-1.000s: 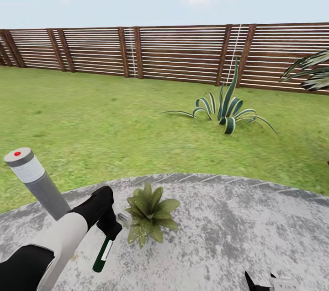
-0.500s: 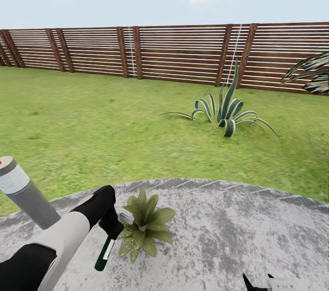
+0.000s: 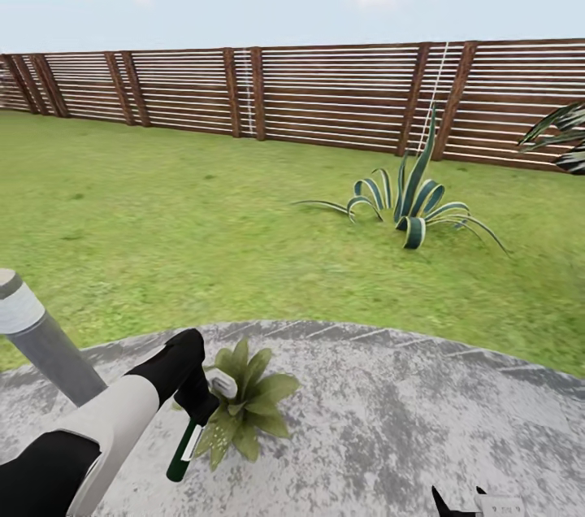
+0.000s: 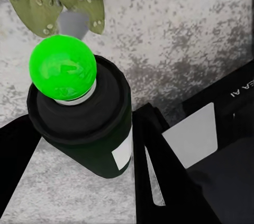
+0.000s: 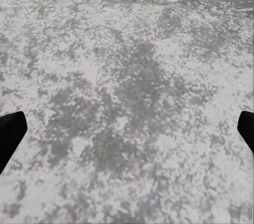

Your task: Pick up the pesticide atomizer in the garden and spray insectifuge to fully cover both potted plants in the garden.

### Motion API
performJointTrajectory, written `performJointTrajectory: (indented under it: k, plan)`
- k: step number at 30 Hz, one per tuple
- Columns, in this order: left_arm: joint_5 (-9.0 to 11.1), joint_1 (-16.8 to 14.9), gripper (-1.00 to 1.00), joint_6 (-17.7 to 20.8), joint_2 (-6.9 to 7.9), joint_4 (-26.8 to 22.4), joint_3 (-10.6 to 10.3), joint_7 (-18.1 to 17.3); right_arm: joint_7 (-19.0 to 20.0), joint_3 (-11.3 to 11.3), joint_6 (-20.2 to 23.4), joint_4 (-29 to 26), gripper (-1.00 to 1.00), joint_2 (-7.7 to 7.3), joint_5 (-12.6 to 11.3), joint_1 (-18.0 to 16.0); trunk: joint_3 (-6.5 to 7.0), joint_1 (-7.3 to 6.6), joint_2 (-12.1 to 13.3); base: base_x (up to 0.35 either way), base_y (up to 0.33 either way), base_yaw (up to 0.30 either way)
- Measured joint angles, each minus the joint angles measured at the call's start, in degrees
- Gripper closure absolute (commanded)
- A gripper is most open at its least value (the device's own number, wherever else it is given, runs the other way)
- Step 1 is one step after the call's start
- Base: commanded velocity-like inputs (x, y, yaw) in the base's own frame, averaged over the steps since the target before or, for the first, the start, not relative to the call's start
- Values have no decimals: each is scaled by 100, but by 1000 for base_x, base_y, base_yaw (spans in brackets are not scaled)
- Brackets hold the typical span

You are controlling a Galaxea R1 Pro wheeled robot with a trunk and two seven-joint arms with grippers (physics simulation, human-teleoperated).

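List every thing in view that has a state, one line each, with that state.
Left gripper: shut on the spray bottle.
Spray bottle: held off the patio, nozzle end toward the potted plant.
Potted plant: upright on the patio, whitish specks on its leaves.
Right gripper: open, holding nothing, over bare patio.
Bollard lamp: standing, tilted in the head view.

White letters "EA AI" (part of a cut-off marking) on the black left end effector (image 4: 132, 145) housing, nothing else legible
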Motion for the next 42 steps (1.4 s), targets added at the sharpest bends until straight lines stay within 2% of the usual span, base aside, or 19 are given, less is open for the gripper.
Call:
performJointTrajectory:
  k: [10,21,27,34,42]
  plan:
    - [-4,32,100,0,6,8,-17,0,-1,0,-2,3,-100,-1,-1,0,0,2,0,26,-26,20]
    - [-1,-16,100,0,12,11,-10,1,0,0,-1,3,-100,4,-3,0,0,1,0,23,-11,250]
    - [-2,-13,100,0,11,2,-8,-1,-1,0,-2,0,-100,0,1,0,0,0,0,170,-194,49]
    - [-3,11,100,-1,16,2,-16,-1,-1,0,-2,0,-100,2,1,0,0,3,0,-30,-268,5]
    - [-1,4,100,6,24,1,-18,3,0,0,-2,0,-100,5,0,0,0,3,0,-101,-272,234]
